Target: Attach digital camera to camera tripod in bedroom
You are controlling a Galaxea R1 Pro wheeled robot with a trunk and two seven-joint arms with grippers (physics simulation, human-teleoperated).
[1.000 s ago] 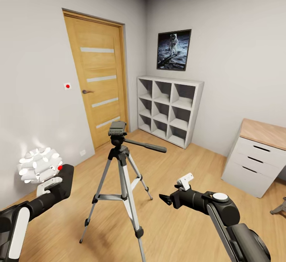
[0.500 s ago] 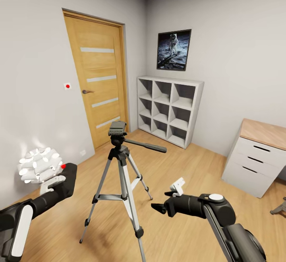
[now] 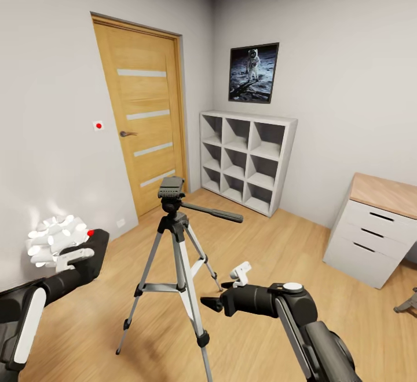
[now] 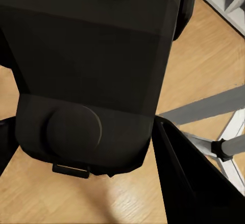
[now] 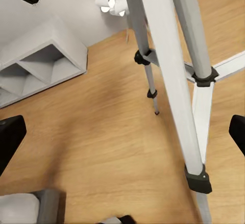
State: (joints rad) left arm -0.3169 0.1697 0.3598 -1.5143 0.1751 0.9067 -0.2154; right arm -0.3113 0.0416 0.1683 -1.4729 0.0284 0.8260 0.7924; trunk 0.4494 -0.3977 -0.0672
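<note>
Left pincer (image 3: 87, 251) clamps the digital camera (image 4: 92, 76); right pincer (image 3: 209, 302), apart, beside the camera tripod (image 3: 176, 237).

Head view: high, looking forward and down across the room toward the far oak door (image 3: 145, 127) and white cube shelves (image 3: 246, 159).
Left wrist view: pressed close against the digital camera (image 4: 92, 76), plank floor (image 4: 61, 203) beyond.
Right wrist view: well above the floor, looking down at it, facing left.
Shared: the camera tripod (image 3: 176, 254) legs (image 5: 173, 76) appear in all three.
</note>
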